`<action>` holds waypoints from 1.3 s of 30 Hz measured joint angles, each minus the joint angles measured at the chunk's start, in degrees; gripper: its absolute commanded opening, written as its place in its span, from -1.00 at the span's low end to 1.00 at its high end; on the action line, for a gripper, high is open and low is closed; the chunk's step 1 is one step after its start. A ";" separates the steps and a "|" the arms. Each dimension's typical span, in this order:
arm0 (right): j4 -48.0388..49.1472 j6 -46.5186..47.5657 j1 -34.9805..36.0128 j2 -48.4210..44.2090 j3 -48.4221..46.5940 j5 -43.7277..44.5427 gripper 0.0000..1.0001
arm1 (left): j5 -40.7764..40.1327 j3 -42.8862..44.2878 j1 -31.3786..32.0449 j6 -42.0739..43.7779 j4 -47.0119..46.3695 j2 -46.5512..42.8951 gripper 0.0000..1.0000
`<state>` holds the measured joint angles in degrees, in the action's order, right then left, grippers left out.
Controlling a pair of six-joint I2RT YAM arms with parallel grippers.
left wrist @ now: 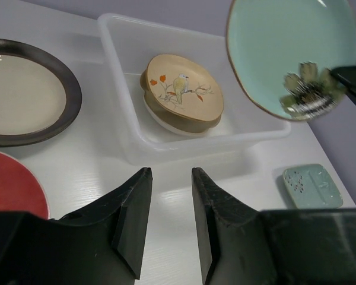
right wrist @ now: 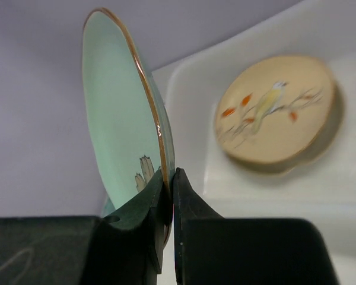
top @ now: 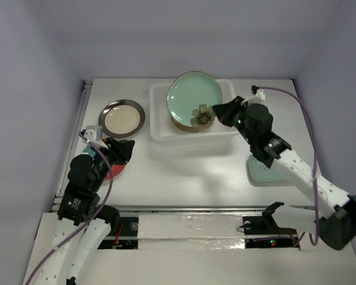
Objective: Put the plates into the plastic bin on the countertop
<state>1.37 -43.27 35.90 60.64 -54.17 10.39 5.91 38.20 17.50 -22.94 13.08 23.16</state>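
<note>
The step in hand is carrying one plate into the bin. The right claw (right wrist: pixel 169 178) is pinching the round teal ceramic plate with a flower painted near its edge (top: pixel 194 95) by the rim at the flower side. The wrist view shows its two fingers pressed against either face of the plate. From above, the plate hangs over the translucent white rectangular plastic bin (top: pixel 157 127), which sits at twelve o'clock on the desk. It is tilted and not yet resting on anything.

Inside the bin lies a round tan plate with a bird on a branch (left wrist: pixel 183 88), stacked on something pale that I cannot make out. The next move, as I judge it, calls for levelling the teal plate and lowering it onto the tan one before the fingers part. Let go at this tilt, it could land on edge or knock the bin wall.

The left claw (left wrist: pixel 169 178) is spread a little with nothing between its fingers. It hovers at eight o'clock near a red round plate (left wrist: pixel 9 184), likely the next pick. A dark-rimmed cream round plate (top: pixel 121 117) lies at ten o'clock beside the bin. A pale green rectangular dish (top: pixel 261 173) lies at four o'clock, partly under the right arm.

The white matte desk (top: pixel 184 172) shows faint wood grain. Pale lavender walls (top: pixel 35 89) enclose it on three sides.
</note>
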 measured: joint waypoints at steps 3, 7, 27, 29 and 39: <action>0.07 1.88 -5.88 10.43 -6.58 -2.27 -1.00 | 0.09 0.00 0.00 0.00 0.00 -0.42 -0.37; -1.60 3.10 -10.47 25.07 -13.84 -6.86 -1.00 | 0.15 -0.02 0.00 0.02 0.00 -0.74 -0.36; -3.69 0.74 -15.39 43.87 -19.96 -16.85 -0.22 | 1.01 -0.26 0.00 0.00 -0.04 -0.94 -0.35; -4.31 0.83 -15.69 44.41 -19.96 -16.22 0.01 | 0.98 -0.26 0.00 0.00 -0.04 -0.94 -0.35; -6.95 3.08 -16.22 34.12 -16.90 -11.63 0.01 | 0.98 -0.26 0.00 0.00 -0.04 -0.94 -0.35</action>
<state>-5.58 -40.18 19.68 94.76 -71.07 -1.23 6.90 37.93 17.50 -22.94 13.04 22.22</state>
